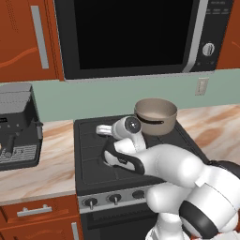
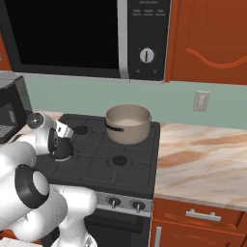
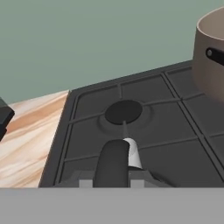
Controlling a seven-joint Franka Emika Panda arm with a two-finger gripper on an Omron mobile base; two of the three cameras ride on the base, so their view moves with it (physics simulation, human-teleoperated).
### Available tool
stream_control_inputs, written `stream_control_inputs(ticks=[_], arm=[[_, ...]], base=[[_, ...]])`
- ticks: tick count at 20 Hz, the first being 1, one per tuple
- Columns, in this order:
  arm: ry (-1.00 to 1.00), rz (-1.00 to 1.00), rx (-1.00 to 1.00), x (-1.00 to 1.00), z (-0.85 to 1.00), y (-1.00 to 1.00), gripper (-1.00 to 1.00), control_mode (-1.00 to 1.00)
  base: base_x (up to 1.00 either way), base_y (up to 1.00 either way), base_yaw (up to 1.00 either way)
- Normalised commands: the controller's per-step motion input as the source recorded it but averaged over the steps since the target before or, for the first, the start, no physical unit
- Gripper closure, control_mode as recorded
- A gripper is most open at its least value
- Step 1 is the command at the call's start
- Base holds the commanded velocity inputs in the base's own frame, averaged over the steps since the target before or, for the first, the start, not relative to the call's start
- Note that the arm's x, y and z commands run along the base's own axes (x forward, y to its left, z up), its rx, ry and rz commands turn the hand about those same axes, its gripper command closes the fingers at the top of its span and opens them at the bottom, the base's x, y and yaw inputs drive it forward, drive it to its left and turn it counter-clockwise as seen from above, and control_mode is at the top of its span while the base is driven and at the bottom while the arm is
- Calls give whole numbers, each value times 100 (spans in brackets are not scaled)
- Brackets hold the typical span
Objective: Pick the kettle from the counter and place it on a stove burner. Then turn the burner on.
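Black stove (image 2: 140, 159) — tan saucepan (image 2: 128, 124) at rear, inside bare.

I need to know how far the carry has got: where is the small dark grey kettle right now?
The small dark grey kettle sits low over the black stove's front-left grate in the right base view, under the gripper.

Matt dark grates (image 3: 175, 131), veined marble-look counter (image 2: 202, 154), smooth tan saucepan (image 2: 128, 123)

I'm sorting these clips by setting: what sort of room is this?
A home-style kitchen, rendered: a black gas stove with a saucepan on it, a microwave overhead, and a marble-look counter over wooden cabinets.
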Motion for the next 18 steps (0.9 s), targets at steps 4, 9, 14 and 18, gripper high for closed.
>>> stream_control_inputs(ticks=[4, 9, 14, 18], arm=[[-1, 0, 0, 8, -1, 0, 100, -100], [0, 0, 0, 5, 0, 0, 100, -100], [0, 0, 0, 0, 0, 0, 100, -100], [0, 0, 0, 0, 0, 0, -100, -100]], base=[[0, 0, 0], [0, 0, 0], [0, 0, 0], [0, 0, 0]])
